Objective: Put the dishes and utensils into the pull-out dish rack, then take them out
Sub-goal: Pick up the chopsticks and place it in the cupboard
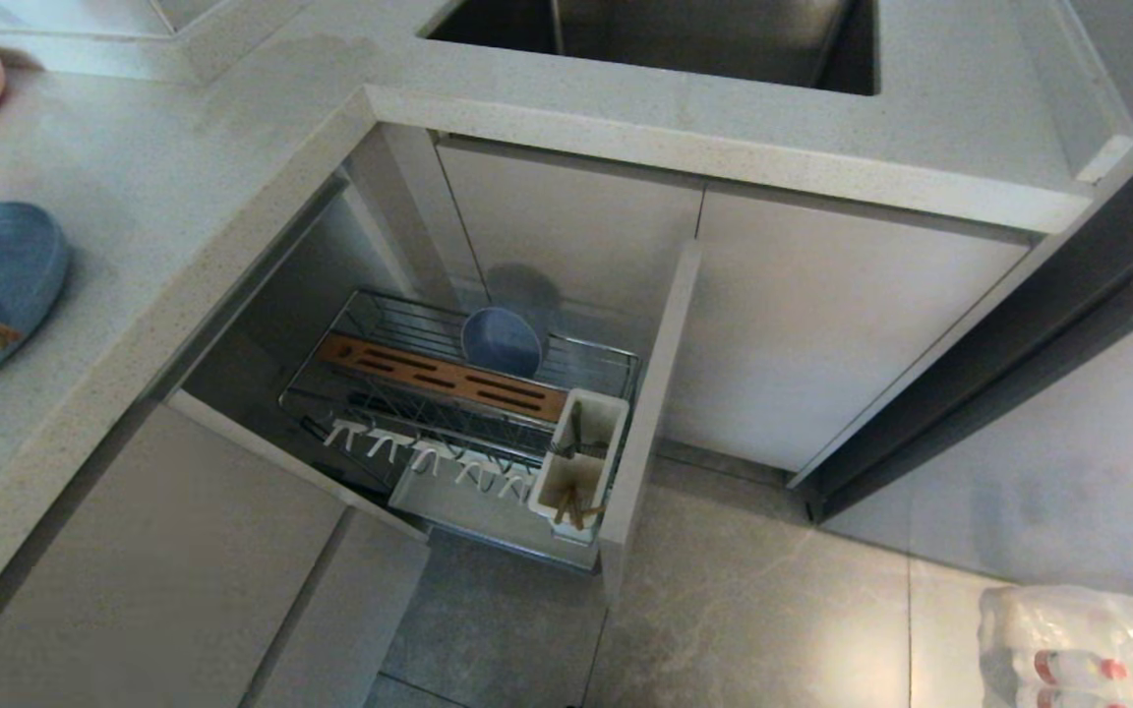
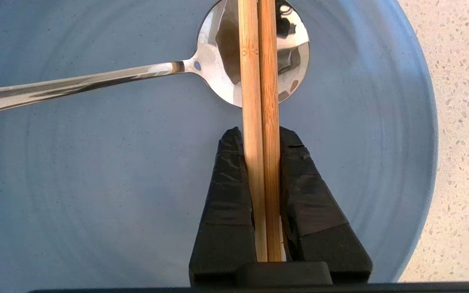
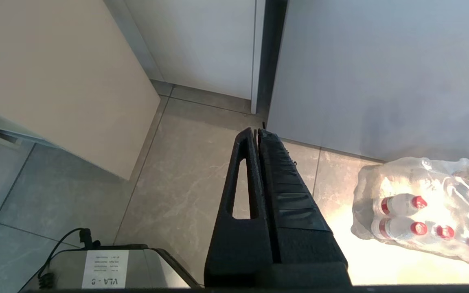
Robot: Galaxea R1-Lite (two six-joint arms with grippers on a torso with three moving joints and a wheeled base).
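Fingers (image 2: 226,191) around chopsticks (image 2: 261,101)

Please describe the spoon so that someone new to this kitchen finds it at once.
On the speckled countertop lies a light-blue plate. The spoon rests inside it, partly under the chopsticks. It is the only shiny silver metal thing there; the chopsticks are wooden.

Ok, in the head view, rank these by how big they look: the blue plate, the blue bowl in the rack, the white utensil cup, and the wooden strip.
1. blue plate, though the frame edge cuts it off and it sits nearer the camera.
2. wooden strip, the longest but narrow.
3. white utensil cup.
4. blue bowl, which looks clearly smaller than the cup.
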